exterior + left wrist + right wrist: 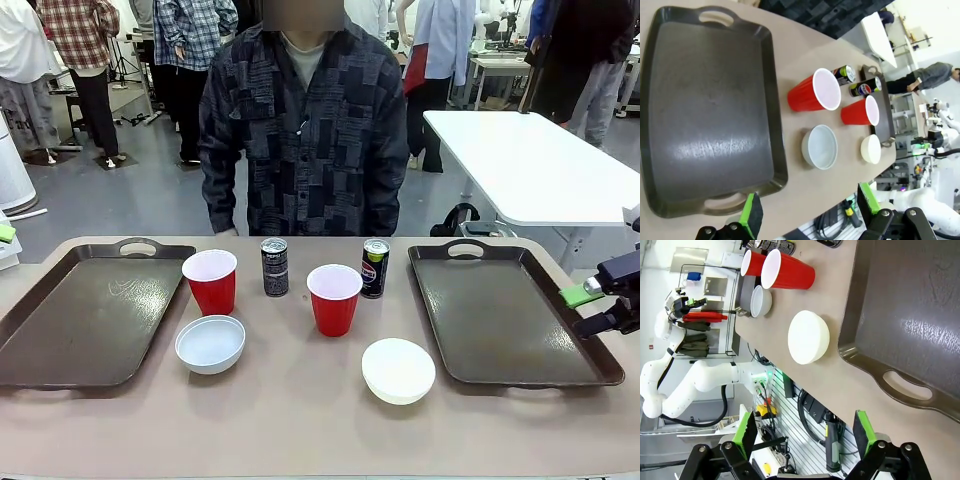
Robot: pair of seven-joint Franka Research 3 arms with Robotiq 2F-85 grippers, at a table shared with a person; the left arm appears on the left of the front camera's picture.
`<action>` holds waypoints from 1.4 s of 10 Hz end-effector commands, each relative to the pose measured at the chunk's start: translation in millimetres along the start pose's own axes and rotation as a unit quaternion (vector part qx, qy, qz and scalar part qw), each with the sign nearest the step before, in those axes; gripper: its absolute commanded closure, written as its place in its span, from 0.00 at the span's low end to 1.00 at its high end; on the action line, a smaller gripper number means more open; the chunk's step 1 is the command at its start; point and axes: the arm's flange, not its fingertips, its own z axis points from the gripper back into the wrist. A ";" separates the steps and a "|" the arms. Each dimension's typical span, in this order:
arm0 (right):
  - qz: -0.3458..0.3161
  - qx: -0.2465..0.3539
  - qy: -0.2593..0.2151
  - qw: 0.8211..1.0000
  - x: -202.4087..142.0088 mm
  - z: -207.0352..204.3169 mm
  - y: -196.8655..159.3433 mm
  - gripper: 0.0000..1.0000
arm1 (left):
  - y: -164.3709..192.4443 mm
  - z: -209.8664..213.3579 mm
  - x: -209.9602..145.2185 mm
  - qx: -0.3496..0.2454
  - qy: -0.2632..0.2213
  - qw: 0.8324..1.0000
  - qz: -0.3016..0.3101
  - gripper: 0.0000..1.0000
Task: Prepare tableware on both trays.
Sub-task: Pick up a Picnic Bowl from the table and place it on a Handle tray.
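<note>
The right cup (pixel 334 298) stands upright, mouth up, near the middle of the table (pixel 300 430). The right can (pixel 375 267) stands just beside it on the right, a little farther toward the person (pixel 300 130). The left can (pixel 274 266) stands near it on the left, equally far back. The left cup (pixel 211 282) is farther left of it, upright. The left bowl (pixel 210 344) sits left of it and nearer the robot, mouth up. The right bowl (pixel 398 371) sits right of it, also nearer the robot. All six rest on the table, apart from one another.

The left tray (pixel 90 320) lies well to the cup's left and the right tray (pixel 500 320) to its right. The right gripper (pixel 577 312) hangs far right of the cup, at the right tray's outer rim, jaws wide and holding nothing. The left gripper (pixel 808 207) hangs far left of the cup, by the left tray's near end, jaws equally wide, nothing between them.
</note>
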 end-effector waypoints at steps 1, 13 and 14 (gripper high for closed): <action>0.004 0.012 -0.005 1.000 2.1 -1.0 -1.5 0.00 | 1.0 0.5 1.9 -0.006 -0.004 1.000 0.000 0.00; -0.084 -0.288 0.141 0.944 88.0 -51.2 152.6 0.00 | 1.0 0.5 1.9 -0.006 -0.004 1.000 0.000 0.00; -0.091 -0.318 0.155 0.931 95.3 -73.9 155.3 0.00 | 1.0 0.5 1.9 -0.006 -0.004 1.000 0.000 0.00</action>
